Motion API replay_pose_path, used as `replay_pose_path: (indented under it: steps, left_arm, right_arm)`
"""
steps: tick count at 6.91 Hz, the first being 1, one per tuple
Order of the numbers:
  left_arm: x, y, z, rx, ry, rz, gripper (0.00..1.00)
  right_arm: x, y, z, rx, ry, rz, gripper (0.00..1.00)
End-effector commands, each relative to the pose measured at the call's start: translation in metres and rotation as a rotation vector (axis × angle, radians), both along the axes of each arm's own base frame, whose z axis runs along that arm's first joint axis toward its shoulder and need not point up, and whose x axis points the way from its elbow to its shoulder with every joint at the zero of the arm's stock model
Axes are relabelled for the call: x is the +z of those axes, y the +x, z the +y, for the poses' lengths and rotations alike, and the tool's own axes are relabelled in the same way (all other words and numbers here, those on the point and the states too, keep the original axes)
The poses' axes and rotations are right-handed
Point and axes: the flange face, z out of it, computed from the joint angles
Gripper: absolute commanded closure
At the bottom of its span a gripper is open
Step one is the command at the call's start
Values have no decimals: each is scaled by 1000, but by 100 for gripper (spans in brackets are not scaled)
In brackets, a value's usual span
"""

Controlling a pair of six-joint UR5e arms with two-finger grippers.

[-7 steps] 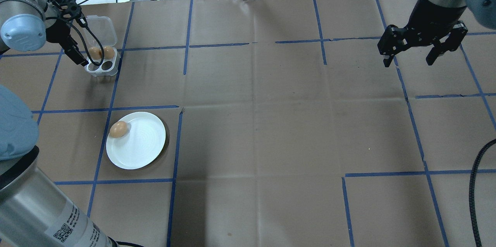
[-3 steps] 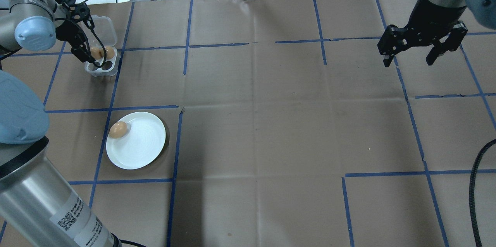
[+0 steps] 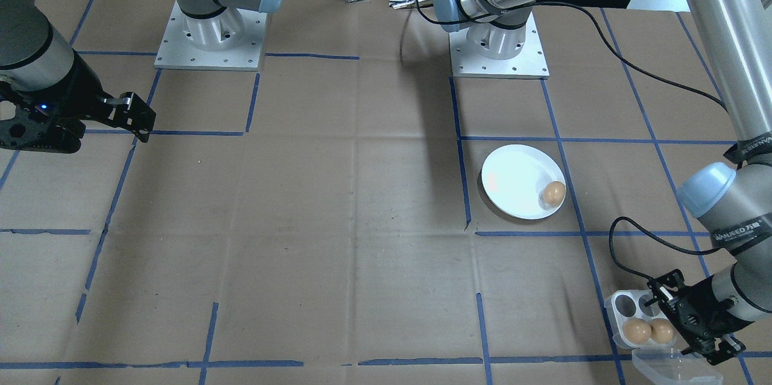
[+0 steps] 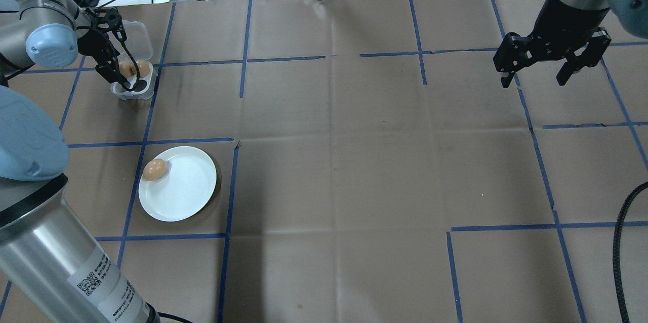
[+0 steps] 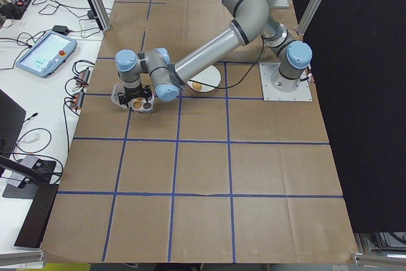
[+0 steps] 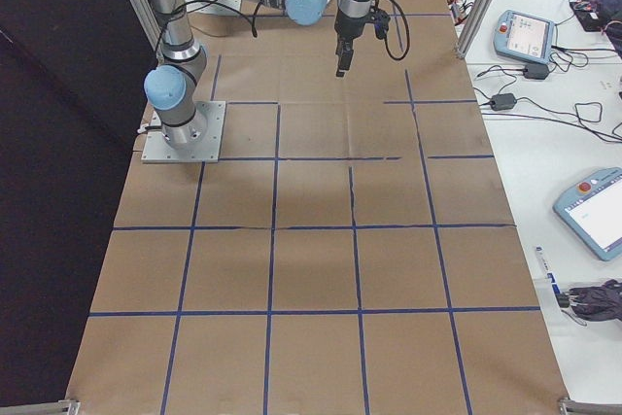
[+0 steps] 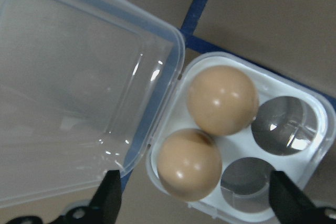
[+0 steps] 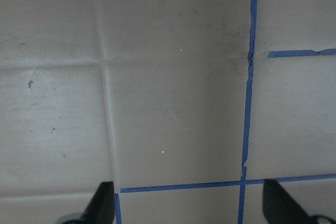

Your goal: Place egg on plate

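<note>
Here the left gripper [image 7: 191, 203], fingers spread, hovers over two touching eggs [image 7: 206, 133] at centre frame; descending off-centre could nudge both.

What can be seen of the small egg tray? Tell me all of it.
The egg tray is a small white plastic box with four round cups and a clear hinged lid, lying open flat beside it. Two brown eggs fill the cups nearest the hinge, touching each other; the other two are empty. It rests on the brown paper, under the open left end effector.
</note>
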Motion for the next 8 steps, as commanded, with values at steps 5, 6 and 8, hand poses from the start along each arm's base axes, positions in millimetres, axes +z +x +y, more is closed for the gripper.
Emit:
replay_pose_path:
  steps: [5,6,8]
  left_arm:
    - [-11,-4,-3,-4,3,28,18]
    - [-7,-3,-2,-2,1,20,33]
    - [3,-4,-2,-3,-10,13,71]
  right_arm:
    - [0,0,0,0,0,0,0]
    - [0,0,0,0,0,0,0]
    - [0,0,0,0,0,0,0]
